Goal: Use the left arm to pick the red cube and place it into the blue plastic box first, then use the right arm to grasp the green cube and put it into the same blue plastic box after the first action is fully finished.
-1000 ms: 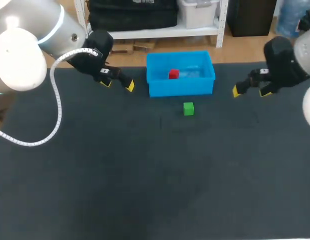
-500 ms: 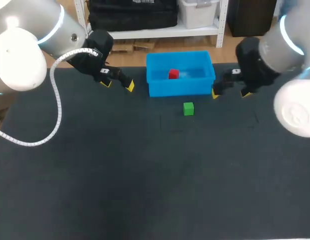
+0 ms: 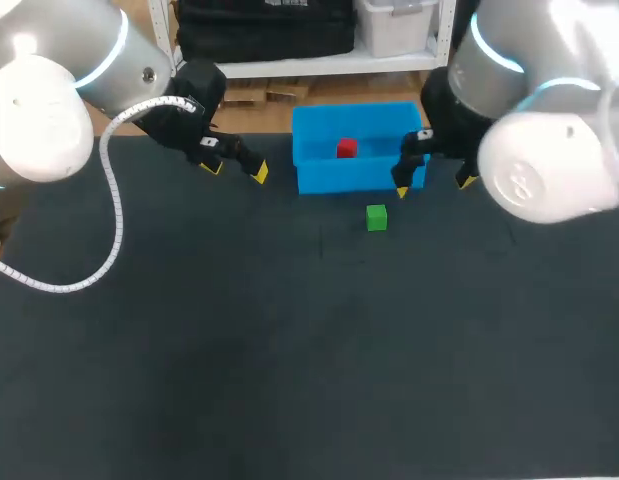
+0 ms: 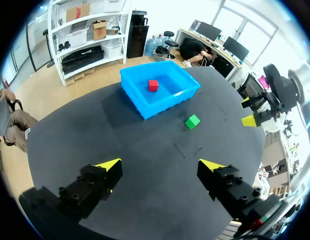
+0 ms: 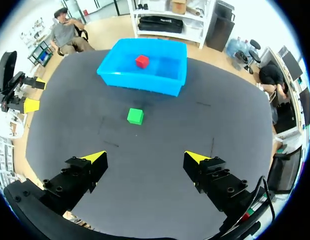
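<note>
Table (image 3: 289, 380) — a flat top with a dark, matte, near-black covering. In the head view it fills the frame from its far edge, across the upper part, down to the lower border. Faint thin line marks (image 3: 322, 245) lie on the covering just below the frame's centre — short, pale and barely legible. Both wrist views show similar short marks on the same dark surface.

Our left hand (image 4: 160, 166) stands open; ahead, red cube (image 4: 153, 85) inside blue box (image 4: 167, 104), green cube (image 4: 193, 121) on the table (image 4: 94, 135).
</note>
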Controlling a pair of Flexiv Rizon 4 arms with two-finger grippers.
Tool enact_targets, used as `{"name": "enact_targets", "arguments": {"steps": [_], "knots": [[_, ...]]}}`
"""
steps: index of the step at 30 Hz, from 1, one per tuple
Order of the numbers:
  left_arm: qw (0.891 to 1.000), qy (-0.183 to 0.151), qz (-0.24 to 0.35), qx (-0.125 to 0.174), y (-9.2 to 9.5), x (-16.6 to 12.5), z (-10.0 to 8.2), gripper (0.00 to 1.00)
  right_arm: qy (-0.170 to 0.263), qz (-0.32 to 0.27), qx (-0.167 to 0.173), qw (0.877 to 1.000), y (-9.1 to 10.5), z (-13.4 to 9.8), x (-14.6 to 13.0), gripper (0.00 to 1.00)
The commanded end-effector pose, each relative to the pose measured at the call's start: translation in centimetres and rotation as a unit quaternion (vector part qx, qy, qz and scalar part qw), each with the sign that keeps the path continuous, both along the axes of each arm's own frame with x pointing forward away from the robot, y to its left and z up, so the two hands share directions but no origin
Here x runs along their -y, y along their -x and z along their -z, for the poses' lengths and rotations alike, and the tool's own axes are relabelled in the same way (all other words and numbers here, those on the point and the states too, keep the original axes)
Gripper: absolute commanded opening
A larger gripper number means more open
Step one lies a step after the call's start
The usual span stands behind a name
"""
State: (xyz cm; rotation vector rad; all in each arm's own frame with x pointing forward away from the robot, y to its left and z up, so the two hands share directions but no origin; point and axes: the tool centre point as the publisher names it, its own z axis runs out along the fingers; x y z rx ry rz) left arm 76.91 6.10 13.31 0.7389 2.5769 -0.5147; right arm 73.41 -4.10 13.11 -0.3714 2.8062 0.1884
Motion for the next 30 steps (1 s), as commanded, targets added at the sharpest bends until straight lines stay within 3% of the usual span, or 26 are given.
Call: {"name": "enact_targets", "arguments": {"steps": [1, 16, 30], "knots": [[1.000, 0.002, 0.001, 0.001, 0.1, -0.1, 0.0, 1.00, 0.019, 0.005, -0.028, 0.999, -0.9, 0.0, -0.9, 1.00], [1.000, 0.002, 0.001, 0.001, 0.1, -0.1, 0.0, 1.00, 0.025, 0.024, -0.067, 0.997, -1.8, 0.1, -2.0, 1.00], [1.000, 0.002, 0.001, 0.001, 0.1, -0.1, 0.0, 1.00, 0.023, 0.032, -0.099, 0.994, -2.7, 1.7, -3.7, 1.00]]}}
